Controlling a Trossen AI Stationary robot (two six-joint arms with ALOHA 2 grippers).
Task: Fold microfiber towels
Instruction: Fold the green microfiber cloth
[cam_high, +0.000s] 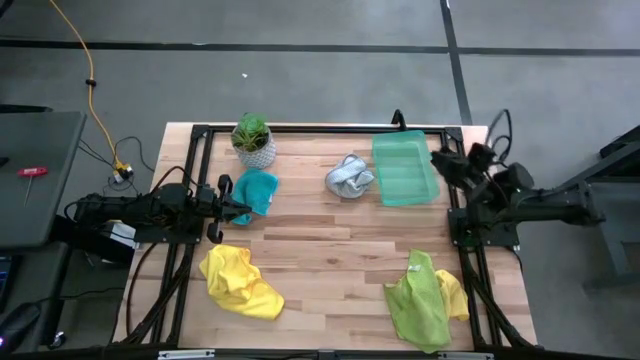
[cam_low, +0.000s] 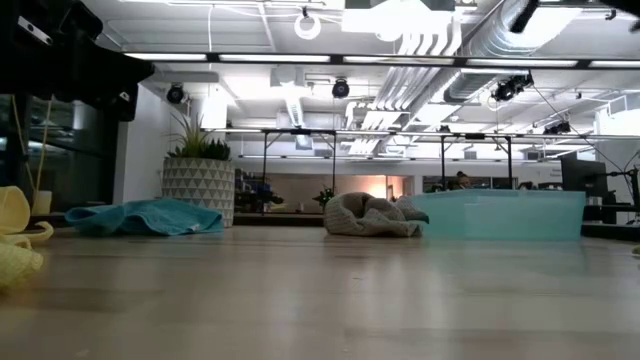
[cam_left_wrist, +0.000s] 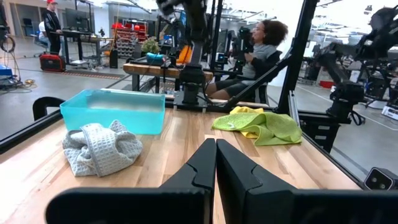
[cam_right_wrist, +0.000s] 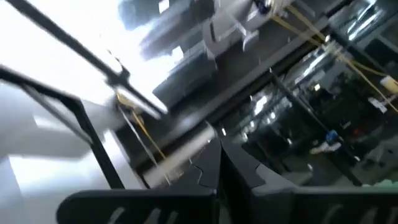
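Teal microfiber towel (cam_high: 257, 193) lies crumpled at the far left of your wooden surface (cam_high: 330, 260), just beside your left claw (cam_high: 237, 207), which is closed and empty; your right claw (cam_high: 440, 160) is likewise closed, holding nothing.

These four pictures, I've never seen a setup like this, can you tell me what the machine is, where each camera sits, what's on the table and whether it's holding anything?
It is a two-armed robot at a wooden table. One camera looks straight down, one sits at tabletop height, and one rides on each wrist. The left end effector is shut and empty beside the teal towel. The right end effector, also shut and empty, sits by the green plastic tray. Crumpled and unfolded on the table are a grey-white towel, a yellow towel, and a lime green towel lying over another yellow towel. A potted plant stands at the back.
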